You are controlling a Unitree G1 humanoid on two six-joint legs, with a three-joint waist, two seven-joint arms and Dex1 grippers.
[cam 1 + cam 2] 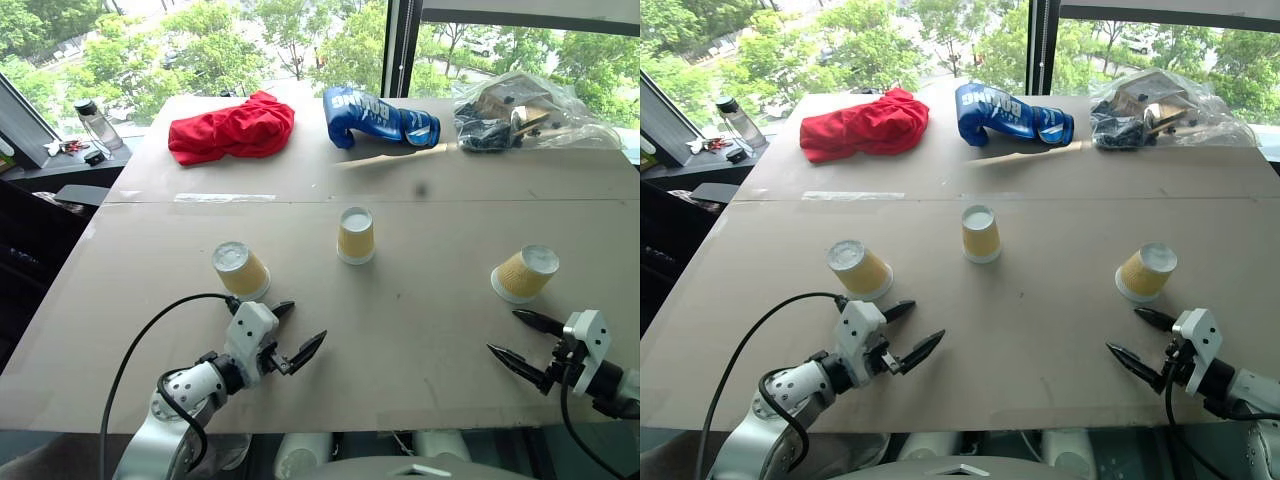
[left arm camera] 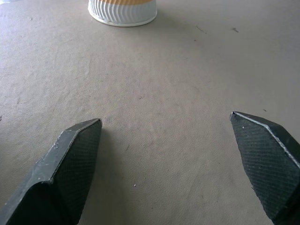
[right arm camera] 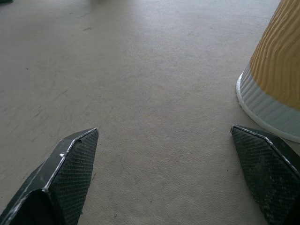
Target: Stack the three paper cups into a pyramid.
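Evidently nothing has been stacked yet: the three tan-yellow ribbed paper cups stand upside down, wide rims on the pale board tabletop point(image 1: 420, 330), well apart in a loose row, so each offers its tapered side to a sideways grasp. Starting at the left, the left cup point(image 1: 241, 270) sits just beyond the left gripper point(image 1: 296, 332), whose two black fingers are spread wide and hold nothing; the cup lies beyond and to the outer side of the gap, not between the jaws. The middle cup point(image 1: 355, 236) stands farther back, out of either arm's immediate line, likely a base cup to be joined. At the right, the right cup point(image 1: 524, 274) rests just beyond the right gripper point(image 1: 518, 342), also splayed and empty; in the wrist view the cup sits just past one fingertip, off to the side of the opening.
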